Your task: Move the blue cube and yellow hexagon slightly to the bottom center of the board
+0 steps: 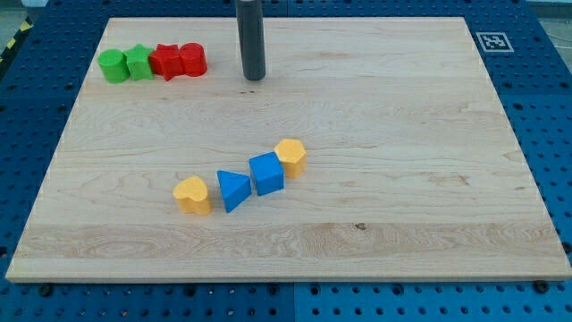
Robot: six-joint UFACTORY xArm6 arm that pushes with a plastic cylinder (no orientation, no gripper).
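The rod is cut off by the view's top edge, so only its lower length shows, and my tip (255,78) rests on the wooden board (402,107) near the view's top, just right of the red blocks and well apart from the task's pair; the arm carries no claw, so nothing opens or shuts. Eight blocks lie on the board: two green (113,66) (138,63) and two red (166,61) (193,59), whose exact shapes are hard to make out, touching in a row at the view's upper left. The other four form a slanting line near the middle: a yellow heart-like block (193,195), a blue triangle (233,190), the blue cube (266,173) and the yellow hexagon (291,156), the cube and hexagon touching.
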